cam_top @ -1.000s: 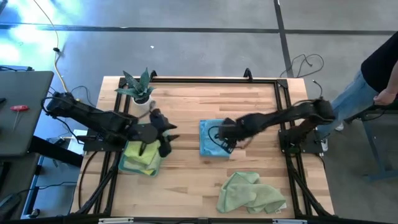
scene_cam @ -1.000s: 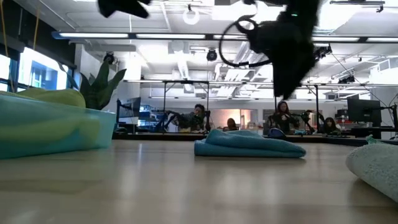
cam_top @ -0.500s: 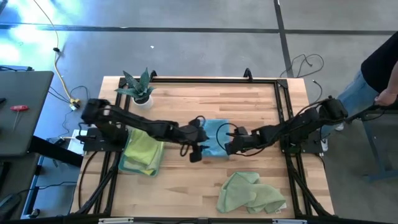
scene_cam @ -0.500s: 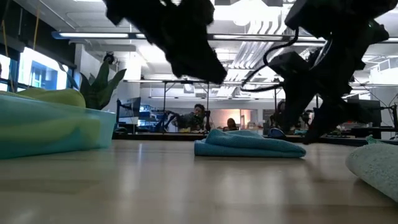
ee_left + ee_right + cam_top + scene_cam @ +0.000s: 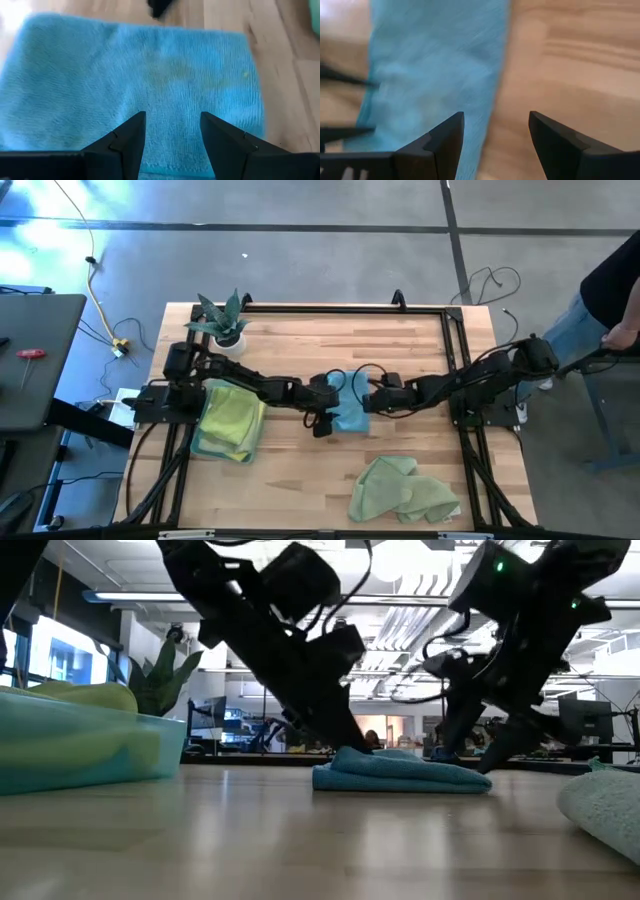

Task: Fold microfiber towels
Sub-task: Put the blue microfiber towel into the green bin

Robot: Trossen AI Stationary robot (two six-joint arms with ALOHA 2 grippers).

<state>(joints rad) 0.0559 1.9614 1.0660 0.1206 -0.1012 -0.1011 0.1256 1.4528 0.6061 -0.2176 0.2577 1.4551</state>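
Folded blue towel (image 5: 348, 402) mid-table; left gripper (image 5: 322, 420) and right gripper (image 5: 372, 402) flank it, jaws apart, empty. Next: pinch its edges, likely for stacking.

- Wooden table (image 5: 300, 470), dark-framed.
- Blue towel (image 5: 350, 405) at the middle.
- Crumpled green towel (image 5: 400, 490) near the front edge.
- Stacked towels (image 5: 230, 422) at left.
- Plant (image 5: 222, 322) in the far-left corner.

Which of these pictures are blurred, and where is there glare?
Right wrist view: the blue towel is smeared by motion blur. Left wrist view: soft towards the far edge. Low view: bright ceiling lights, arms in silhouette. High view: glare on the floor.
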